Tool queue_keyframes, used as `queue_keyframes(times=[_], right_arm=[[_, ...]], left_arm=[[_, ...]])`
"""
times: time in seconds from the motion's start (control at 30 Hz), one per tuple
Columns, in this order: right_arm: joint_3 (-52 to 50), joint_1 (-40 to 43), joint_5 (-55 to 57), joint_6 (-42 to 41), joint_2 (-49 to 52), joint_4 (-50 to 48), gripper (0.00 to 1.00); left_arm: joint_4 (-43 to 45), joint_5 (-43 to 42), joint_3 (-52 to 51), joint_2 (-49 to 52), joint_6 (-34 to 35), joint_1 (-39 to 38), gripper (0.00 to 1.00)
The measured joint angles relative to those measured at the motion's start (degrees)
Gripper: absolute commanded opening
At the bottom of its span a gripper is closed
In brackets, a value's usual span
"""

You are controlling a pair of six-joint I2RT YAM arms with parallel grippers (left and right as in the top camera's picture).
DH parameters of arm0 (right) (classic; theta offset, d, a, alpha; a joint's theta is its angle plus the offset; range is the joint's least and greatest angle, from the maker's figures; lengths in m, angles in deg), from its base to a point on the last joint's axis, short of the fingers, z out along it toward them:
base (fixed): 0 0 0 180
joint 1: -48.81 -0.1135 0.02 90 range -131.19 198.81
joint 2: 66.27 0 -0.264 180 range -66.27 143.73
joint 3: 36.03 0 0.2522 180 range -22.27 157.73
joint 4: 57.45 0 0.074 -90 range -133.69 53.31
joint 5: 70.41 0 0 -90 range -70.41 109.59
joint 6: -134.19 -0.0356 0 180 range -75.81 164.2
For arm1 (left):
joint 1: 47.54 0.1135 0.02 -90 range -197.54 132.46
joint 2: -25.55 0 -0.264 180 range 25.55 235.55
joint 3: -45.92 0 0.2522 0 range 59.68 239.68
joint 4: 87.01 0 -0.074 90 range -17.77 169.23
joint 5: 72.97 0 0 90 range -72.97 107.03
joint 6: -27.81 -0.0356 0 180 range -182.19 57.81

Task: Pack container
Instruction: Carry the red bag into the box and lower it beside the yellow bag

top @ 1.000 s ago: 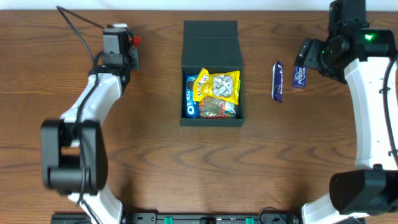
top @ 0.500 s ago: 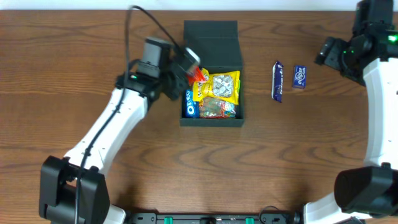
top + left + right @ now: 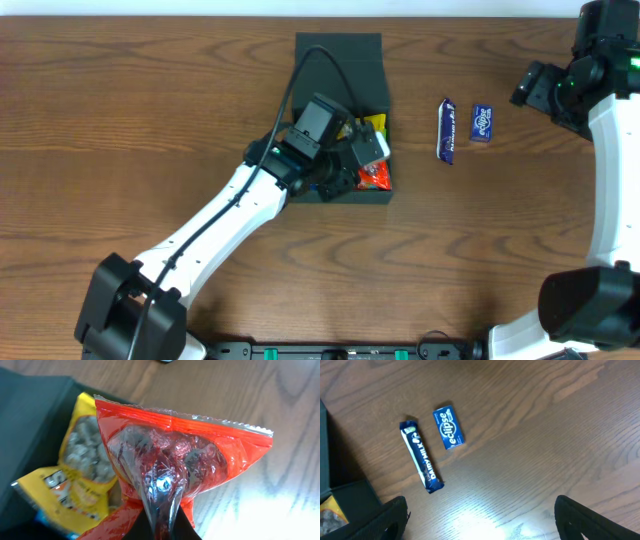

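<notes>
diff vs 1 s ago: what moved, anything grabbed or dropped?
The left gripper, shut on the red snack packet throughout, swung from the table's far left to over the container; the packet now hangs at its front right corner. The right gripper, open, backed away rightward from the eclipse pack. Unmoved: container, eclipse pack, chocolate bar, yellow packet.

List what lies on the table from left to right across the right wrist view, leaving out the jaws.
container → Dairy Milk bar → Eclipse pack
</notes>
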Motion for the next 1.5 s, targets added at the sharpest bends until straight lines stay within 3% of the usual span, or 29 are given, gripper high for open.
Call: queue_keyframes(times=[0.47, 1.03, 1.2, 1.5], right_arm=[[0.0, 0.0, 0.0, 0.81, 0.0, 1.14, 0.93], [0.0, 0.0, 0.0, 0.85, 0.0, 1.25, 0.94], [0.0, 0.0, 0.0, 0.85, 0.0, 1.22, 0.94], [0.0, 0.0, 0.0, 0.85, 0.0, 1.11, 0.94]], left_arm=[[8.13, -0.15, 0.0, 11.15, 1.16, -0.66, 0.06], [8.59, -0.02, 0.0, 12.44, 1.07, -0.63, 0.06], [7.89, 0.87, 0.0, 12.44, -3.04, -0.66, 0.06], [4.2, 1.14, 0.28, 12.22, -18.82, -0.7, 0.08]])
